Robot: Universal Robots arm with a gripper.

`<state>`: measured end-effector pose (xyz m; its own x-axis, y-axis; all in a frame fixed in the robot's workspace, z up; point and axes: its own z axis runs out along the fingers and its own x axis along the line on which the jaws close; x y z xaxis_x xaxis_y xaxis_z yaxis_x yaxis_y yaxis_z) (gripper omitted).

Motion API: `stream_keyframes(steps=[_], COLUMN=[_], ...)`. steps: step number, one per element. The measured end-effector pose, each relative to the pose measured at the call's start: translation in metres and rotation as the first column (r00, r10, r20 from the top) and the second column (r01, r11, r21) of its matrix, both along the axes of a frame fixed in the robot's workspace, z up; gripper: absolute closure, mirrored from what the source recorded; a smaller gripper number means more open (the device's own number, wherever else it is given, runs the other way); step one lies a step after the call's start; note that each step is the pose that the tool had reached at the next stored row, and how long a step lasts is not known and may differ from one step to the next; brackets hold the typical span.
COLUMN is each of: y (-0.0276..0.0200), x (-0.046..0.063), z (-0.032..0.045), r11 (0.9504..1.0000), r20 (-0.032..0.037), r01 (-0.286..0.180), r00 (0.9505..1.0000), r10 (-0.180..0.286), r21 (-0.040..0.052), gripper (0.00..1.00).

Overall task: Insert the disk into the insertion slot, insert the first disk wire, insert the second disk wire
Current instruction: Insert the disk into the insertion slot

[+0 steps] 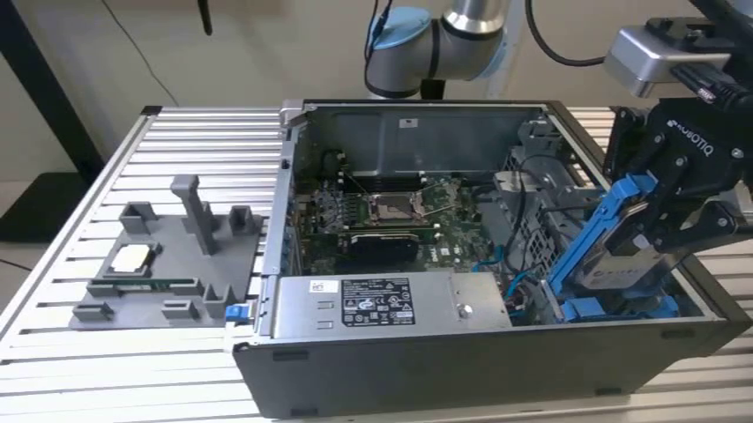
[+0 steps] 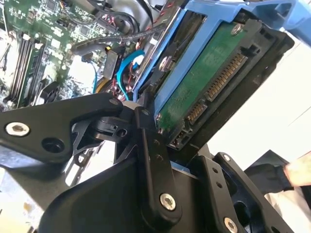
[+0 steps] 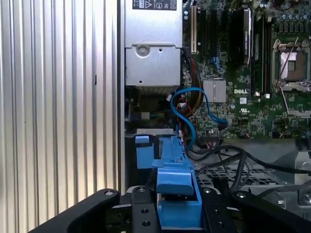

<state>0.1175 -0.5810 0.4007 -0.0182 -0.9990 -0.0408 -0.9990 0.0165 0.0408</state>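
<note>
Blue-framed disk sits clamped in your jaws, tilted at the slot. You seem to be on step one, insertion. Seating it likely calls for squaring it with the slot.

Silver and pale-blue jointed robot arm: its joint housing stands behind the hand, well apart from it. Black two-finger hand: pointed downward, slightly tilted. Black linkage fingers: closed in on a flat silver-grey hard drive in a bright blue plastic carrier, one finger against each broad side. Drive held on edge, leaning, directly below the hand's palm.
</note>
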Motion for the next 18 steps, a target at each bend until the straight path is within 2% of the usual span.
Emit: stream_keyframes(steps=[8,10,11,16,18], y=[0.0000,0.0000,0.0000,0.0000,0.0008], x=[-0.001,-0.001,-0.001,-0.001,-0.001], z=[-0.0126,-0.0119,-0.0106,-0.0016,-0.0010], r11=[1.0000,1.0000,1.0000,1.0000,1.0000], r20=[-0.0001,-0.0001,-0.0002,-0.0004,-0.0004], r01=[0.000,0.000,0.000,0.000,0.000], r00=[1.0000,1.0000,1.0000,1.0000,1.0000], r10=[0.000,0.000,0.000,0.000,0.000], r21=[0.0004,-0.0004,-0.0004,0.0001,0.0009], gripper=[0.67,0.66,0.60,0.60,0.60])
